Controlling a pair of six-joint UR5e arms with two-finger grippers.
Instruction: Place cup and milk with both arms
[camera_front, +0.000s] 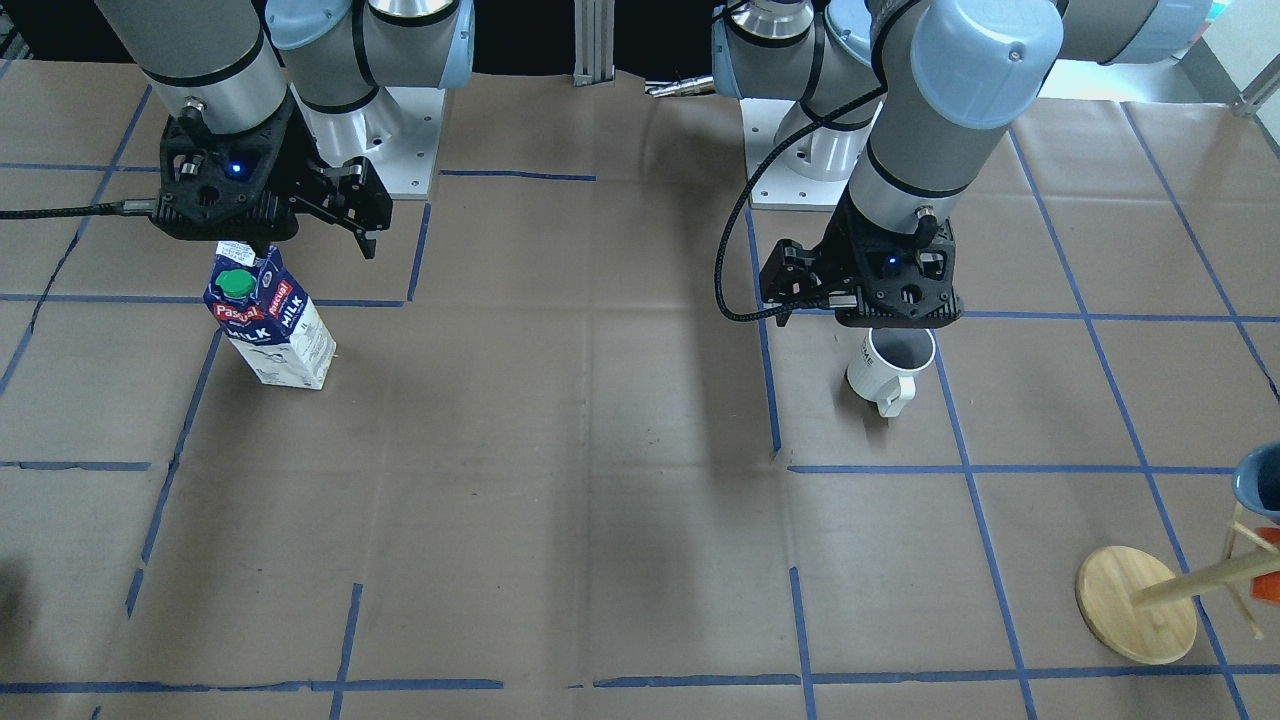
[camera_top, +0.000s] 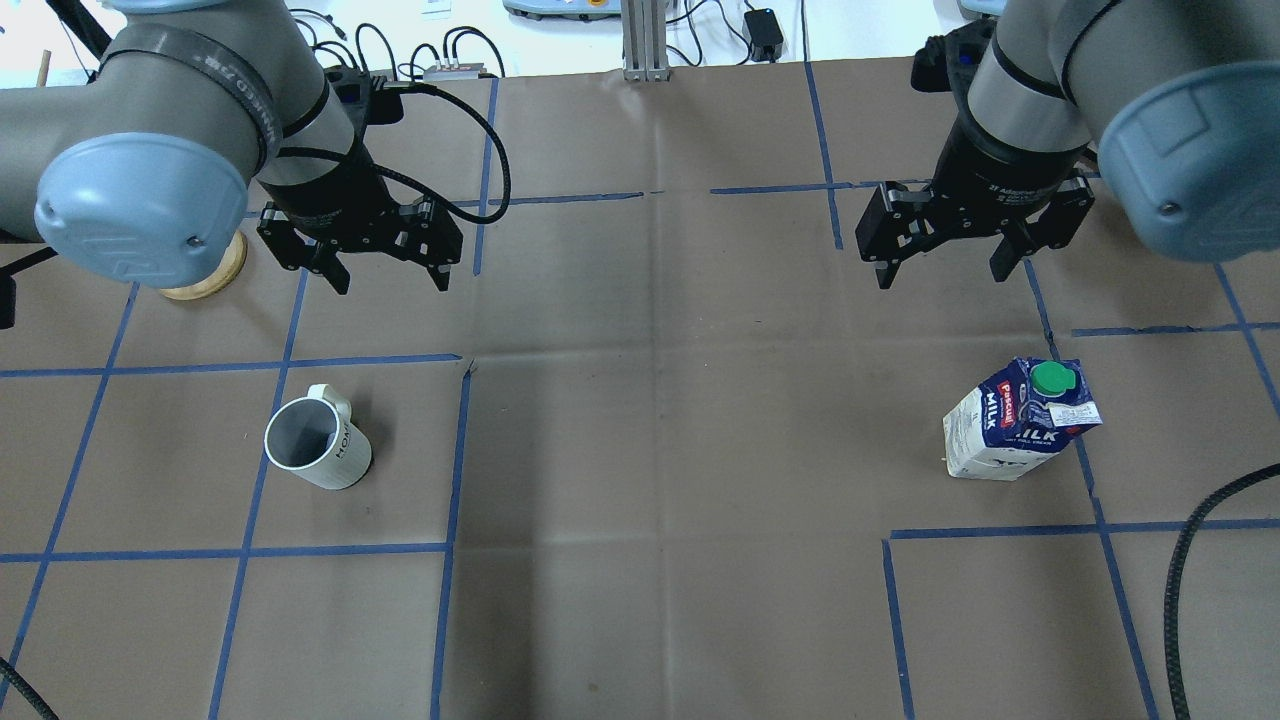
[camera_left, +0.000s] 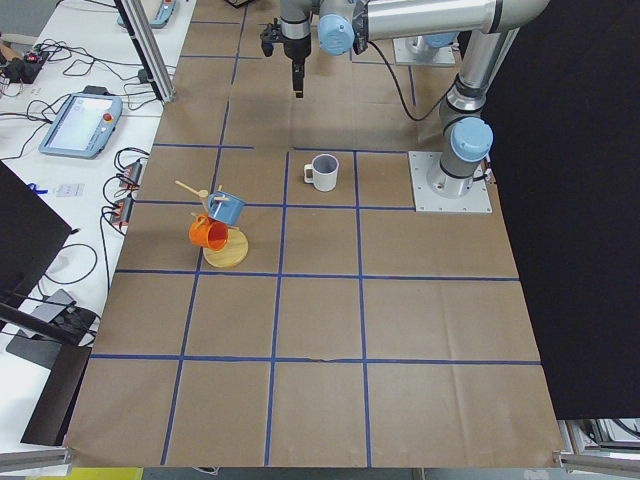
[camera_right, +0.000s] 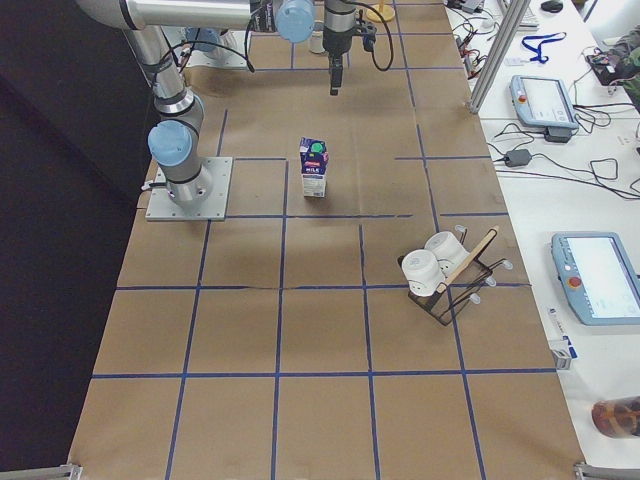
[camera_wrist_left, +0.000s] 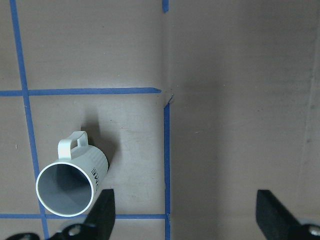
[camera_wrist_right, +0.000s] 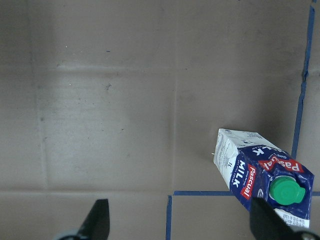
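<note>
Well, cup (camera_top: 318, 445), milk (camera_top: 1015, 425) on blue-taped paper tbl (camera_top: 660, 450).

Soft, even light from above; every view is sharp. Faint broad shadows darken the desk (camera_top: 600, 600) at mid-frame. The overhead view's top edge washes out white.

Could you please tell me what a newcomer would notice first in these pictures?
The left gripper and right gripper hang open and empty over a brown table gridded with blue tape. A white cup stands upright on the robot's left side, near the left gripper, and a blue-and-white milk carton with a green cap stands on its right.
</note>
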